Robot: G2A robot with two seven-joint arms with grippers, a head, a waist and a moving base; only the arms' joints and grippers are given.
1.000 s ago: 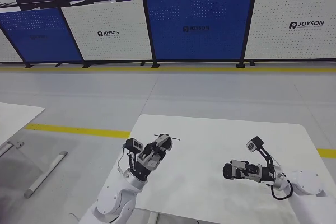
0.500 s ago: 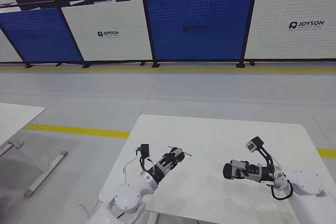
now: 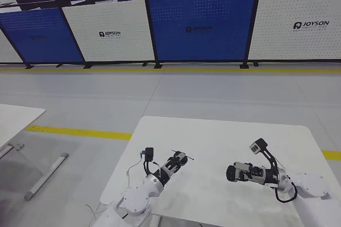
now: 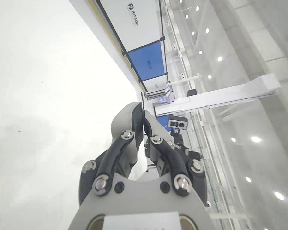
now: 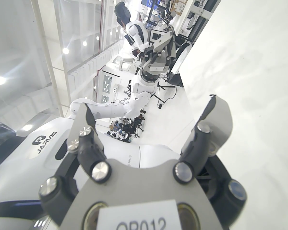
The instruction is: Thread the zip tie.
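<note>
**Ana:** Where is the zip tie (image 3: 188, 156) right now?

**Ben:** Look at the top view. Your left gripper (image 3: 182, 157) has it. From the middle of the table (image 3: 227, 130), that gripper sits toward 9 o'clock. It is pinched tight on the tie, and the thin black strip sticks out on both sides of the pinch.

**Ana:** And your other one?

**Ben:** From the left gripper, your right gripper (image 3: 232, 172) is toward 3 o'clock, well apart from it. It is spread wide with nothing in it. The right wrist view (image 5: 150, 102) shows the same.

**Ana:** So what can go wrong?

**Ben:** I think a few things can. The tie is very thin and bendy. If you bump it with the right gripper, it may twist or slide out of the pinch and drop on the table. Picking it up flat off the table looks hard.

**Ana:** What else?

**Ben:** The hole in the head is tiny. I cannot tell from here which end is the head. If you grab the wrong end, or come in a bit crooked, the tip goes past the hole. Also, if you close the right gripper too early, you grab air.

**Ana:** So go slow?

**Ben:** Yes. Line up first, then close.
</note>
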